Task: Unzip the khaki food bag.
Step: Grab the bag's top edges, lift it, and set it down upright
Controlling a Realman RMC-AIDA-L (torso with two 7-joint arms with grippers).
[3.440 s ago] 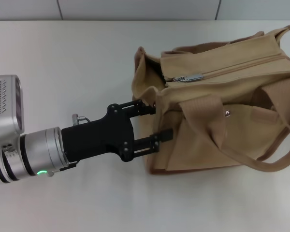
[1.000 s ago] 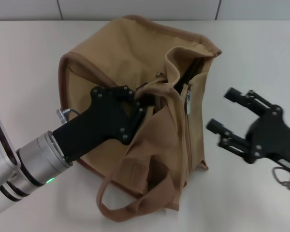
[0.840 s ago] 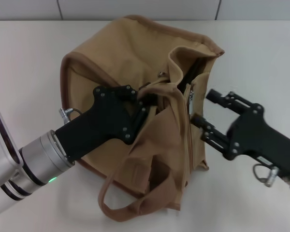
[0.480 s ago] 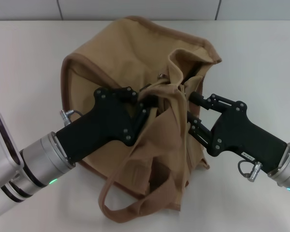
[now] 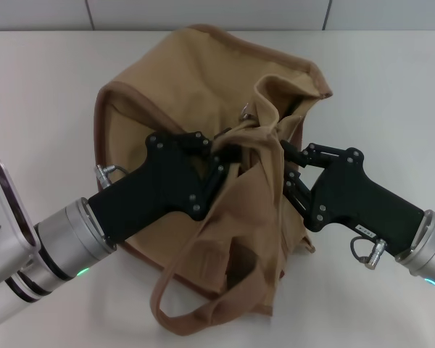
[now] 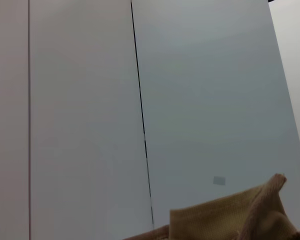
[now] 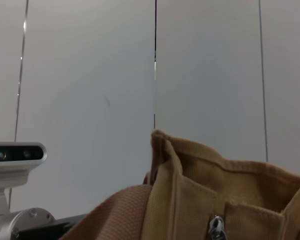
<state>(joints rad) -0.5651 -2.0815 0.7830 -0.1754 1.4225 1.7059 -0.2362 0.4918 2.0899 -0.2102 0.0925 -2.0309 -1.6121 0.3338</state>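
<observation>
- Left gripper [image 5: 228, 148] reaches from the lower left of the head view to the middle, its black fingers drawn together on bunched tan fabric at the top of the khaki food bag [image 5: 181, 94].
- Khaki food bag fills the centre of the head view on the white bench [image 5: 51, 94], crumpled and tilted, with its brown-trimmed edge arching toward the upper middle of the frame.
- One webbing handle [image 5: 196, 304] hangs in a loop toward the lower middle.
- A metal zipper pull [image 7: 216, 227] shows at the bottom edge of the right wrist view, hanging on the bag's tan cloth.
- Right gripper [image 5: 286, 170] comes in from the lower right of the head view, its fingers pressed into the fabric folds just right of the bag's top seam; they look nearly closed, probably on the zipper area, but the folds hide what is between them.
- The two grippers sit close together, either side of the bunched top.
</observation>
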